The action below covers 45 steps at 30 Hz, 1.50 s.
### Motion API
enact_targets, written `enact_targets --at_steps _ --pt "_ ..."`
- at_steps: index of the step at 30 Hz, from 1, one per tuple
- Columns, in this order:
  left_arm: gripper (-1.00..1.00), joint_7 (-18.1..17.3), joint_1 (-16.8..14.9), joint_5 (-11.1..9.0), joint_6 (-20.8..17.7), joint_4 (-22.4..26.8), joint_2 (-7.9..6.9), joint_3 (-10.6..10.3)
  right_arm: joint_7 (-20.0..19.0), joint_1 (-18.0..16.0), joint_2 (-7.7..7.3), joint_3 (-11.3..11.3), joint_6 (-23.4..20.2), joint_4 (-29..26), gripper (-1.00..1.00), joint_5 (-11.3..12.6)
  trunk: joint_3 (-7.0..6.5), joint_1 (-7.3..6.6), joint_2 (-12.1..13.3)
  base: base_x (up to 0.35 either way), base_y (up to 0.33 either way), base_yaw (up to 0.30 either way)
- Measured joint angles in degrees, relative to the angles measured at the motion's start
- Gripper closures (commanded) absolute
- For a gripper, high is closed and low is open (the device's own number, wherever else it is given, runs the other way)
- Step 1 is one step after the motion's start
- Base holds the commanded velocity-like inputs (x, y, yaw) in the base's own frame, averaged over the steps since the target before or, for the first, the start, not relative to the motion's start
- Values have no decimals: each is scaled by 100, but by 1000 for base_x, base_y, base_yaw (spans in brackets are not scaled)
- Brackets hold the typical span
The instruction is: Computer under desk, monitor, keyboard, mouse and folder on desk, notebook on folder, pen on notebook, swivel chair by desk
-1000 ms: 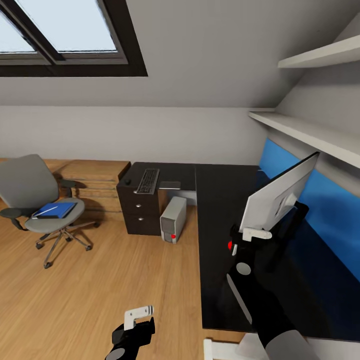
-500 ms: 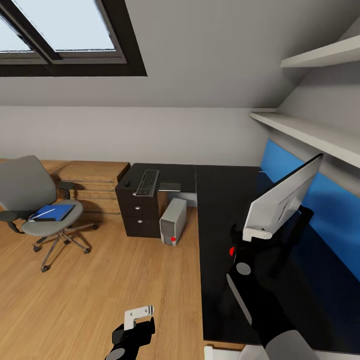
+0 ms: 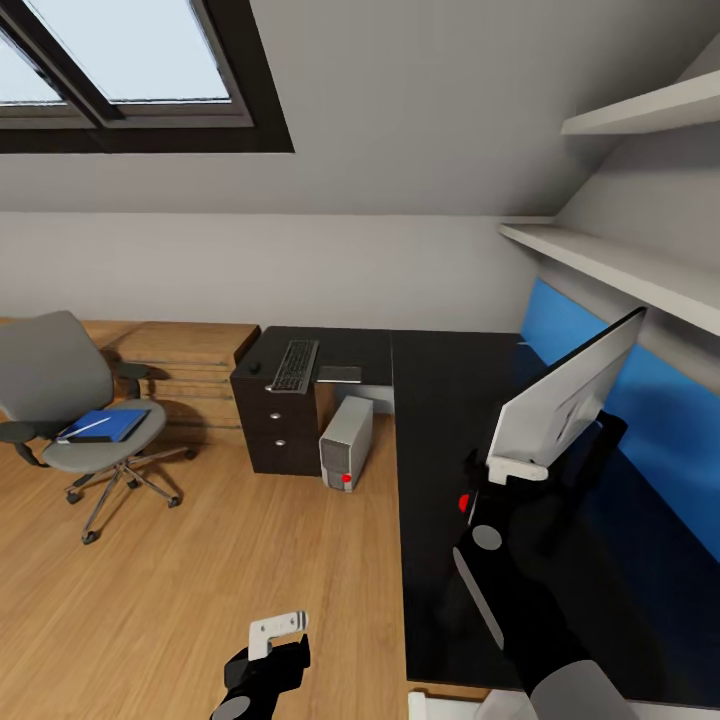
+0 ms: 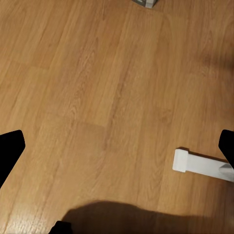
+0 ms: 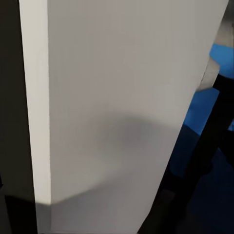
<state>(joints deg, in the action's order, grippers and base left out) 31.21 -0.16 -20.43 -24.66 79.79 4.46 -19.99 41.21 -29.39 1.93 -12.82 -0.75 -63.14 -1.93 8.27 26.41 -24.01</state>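
Right gripper (image 3: 517,466) open at the lower edge of the monitor (image 3: 560,398), black fingers (image 3: 522,463) spread at its near bottom corner, presumably to steady or nudge the screen into place on the desk (image 3: 450,420). Monitor tilted, leaning back toward the blue wall panel (image 3: 640,400), near the desk's right edge; right wrist view pressed close against its pale grey back (image 5: 117,97). Left gripper (image 3: 272,636) held low over the wooden floor (image 3: 200,580), clear of the desk's near-left corner, gripping nothing; whether spread or closed not clear from the head view, though the left wrist view suggests dark fingers (image 4: 9,148) set wide apart. Farther out, keyboard (image 3: 294,365) and mouse (image 3: 255,367) on the desk's far-left wing above the drawers, computer tower (image 3: 346,440) under it. Beyond, swivel chair (image 3: 60,400) well apart from the desk, carrying the blue folder (image 3: 105,425) with a pen (image 3: 88,427) lying across it.
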Motion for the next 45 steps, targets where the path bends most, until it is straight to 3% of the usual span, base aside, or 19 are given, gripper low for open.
enact_targets --at_steps 9,26,45 --pt "-100 0 0 0 0 -4 2 0 137 0 1 1 -12 0 -100 2 0 0 0 -12 0 0" --pt "-100 1 0 1 -9 -10 2 -8 140 0 0 12 -35 9 -100 1 0 0 -1 -274 -12 0" --pt "-100 0 0 0 -1 -8 3 1 124 0 -8 13 -17 -8 -100 12 0 -2 0 118 122 0"
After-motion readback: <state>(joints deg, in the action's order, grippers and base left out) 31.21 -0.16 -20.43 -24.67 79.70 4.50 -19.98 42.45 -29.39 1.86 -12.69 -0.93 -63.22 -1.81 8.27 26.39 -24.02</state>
